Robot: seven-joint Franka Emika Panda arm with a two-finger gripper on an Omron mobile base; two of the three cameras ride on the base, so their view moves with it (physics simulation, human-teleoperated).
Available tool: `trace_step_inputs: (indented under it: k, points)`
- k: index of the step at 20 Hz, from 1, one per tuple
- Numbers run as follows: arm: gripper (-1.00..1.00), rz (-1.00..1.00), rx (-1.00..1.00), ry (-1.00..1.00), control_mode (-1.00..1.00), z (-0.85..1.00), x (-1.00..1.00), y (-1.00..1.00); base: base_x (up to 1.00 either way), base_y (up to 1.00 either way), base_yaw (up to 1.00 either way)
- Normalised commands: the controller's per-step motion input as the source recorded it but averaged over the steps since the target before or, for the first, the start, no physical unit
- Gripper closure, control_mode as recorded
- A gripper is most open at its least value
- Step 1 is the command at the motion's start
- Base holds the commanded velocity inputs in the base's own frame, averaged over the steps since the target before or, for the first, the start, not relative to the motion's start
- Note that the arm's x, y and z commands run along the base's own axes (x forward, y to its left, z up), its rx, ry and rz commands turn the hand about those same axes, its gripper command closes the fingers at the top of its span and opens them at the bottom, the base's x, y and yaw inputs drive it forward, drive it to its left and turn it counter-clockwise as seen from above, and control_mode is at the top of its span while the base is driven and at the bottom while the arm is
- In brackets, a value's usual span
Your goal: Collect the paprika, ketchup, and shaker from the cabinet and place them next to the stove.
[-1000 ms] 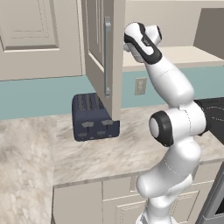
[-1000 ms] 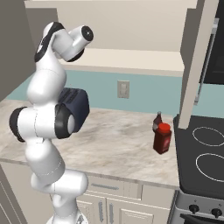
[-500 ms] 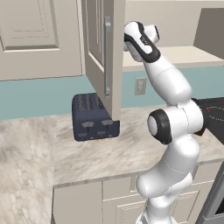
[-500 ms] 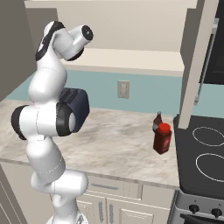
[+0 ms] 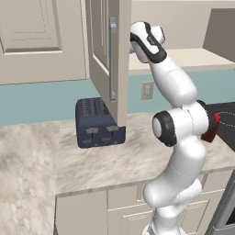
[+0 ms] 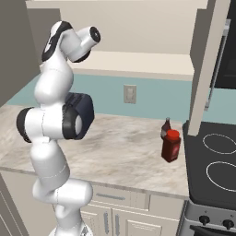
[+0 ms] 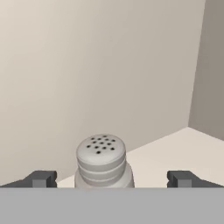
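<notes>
Little had moved since the earlier frames: the arm had kept its reach up into the cabinet [image 5: 103, 55], the wrist turned only slightly. On the hand view the gripper [image 7: 111, 179] stood wide open, holding nothing, and the shaker [image 7: 103, 161] stood upright on the shelf [image 7: 175, 148] between its fingertips [image 7: 41, 179], nearer the left one and apart from both. Below the cabinet, on the counter [image 6: 120, 152], the paprika [image 6: 171, 145] stood just left of the stove [image 6: 214, 166], with the darker ketchup bottle [image 6: 165, 128] close behind it. Farther left of the stove, the toaster [image 5: 97, 123] sat under the open door's edge, by the handle [image 5: 112, 59].
</notes>
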Motion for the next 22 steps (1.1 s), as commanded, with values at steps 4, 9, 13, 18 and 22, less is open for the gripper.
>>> trace_step_inputs:
  k: [4, 9, 13, 18, 22]
  points:
    - [-1.00, 0.06, 0.00, 0.00, -1.00, -0.02, 0.08, 0.00, 0.00, 0.00, 0.00]
    - [1.00, 0.06, 0.00, 0.00, -1.00, -0.09, 0.02, 0.11, 0.00, 0.00, 0.00]
    - [1.00, 0.07, 0.00, 0.00, -1.00, -0.12, 0.00, 0.20, 0.00, 0.00, 0.00]
    - [1.00, 0.04, -0.02, 0.01, -1.00, -0.12, 0.00, 0.29, 0.00, 0.00, 0.00]
    - [1.00, 0.03, -0.03, 0.01, -1.00, -0.05, 0.00, 0.24, 0.00, 0.00, 0.00]
